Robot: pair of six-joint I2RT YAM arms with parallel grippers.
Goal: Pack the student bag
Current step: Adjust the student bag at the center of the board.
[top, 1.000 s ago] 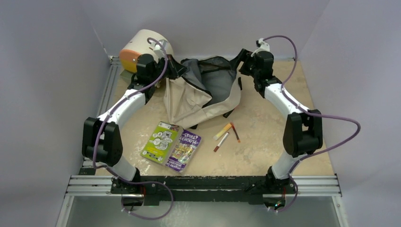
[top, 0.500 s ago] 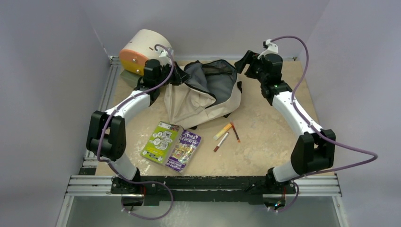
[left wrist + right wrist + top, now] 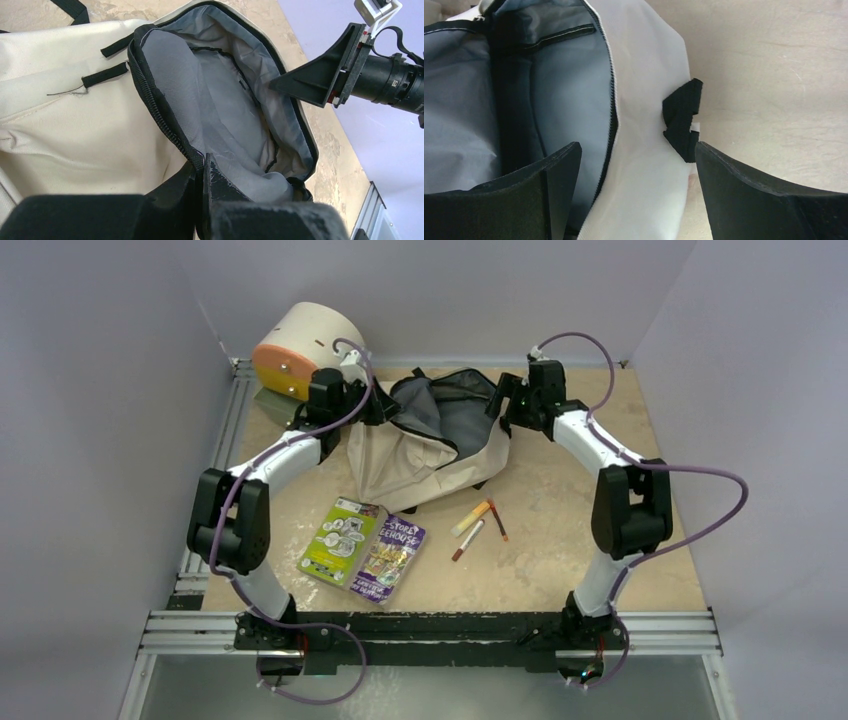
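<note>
The student bag (image 3: 400, 455) is a beige fabric backpack lying at the back middle of the table, its mouth open and its grey lining showing. My left gripper (image 3: 378, 405) is shut on the black zipper rim at the bag's left side; in the left wrist view (image 3: 202, 167) the rim is pinched between the fingers. My right gripper (image 3: 500, 405) is open at the bag's right rim. In the right wrist view (image 3: 636, 175) one finger is inside over the lining and the other outside, with the beige wall (image 3: 644, 100) between them.
A cream-and-orange cylindrical drawer unit (image 3: 300, 345) stands at the back left. A green book (image 3: 342, 538) and a purple book (image 3: 390, 555) lie in front of the bag. A few pens (image 3: 472, 518) lie to their right. Walls close in on three sides.
The right gripper was at the bag's right rim, pulled away to the back right, and has come back open around that rim. The left gripper has kept its hold; the bag has sagged.
</note>
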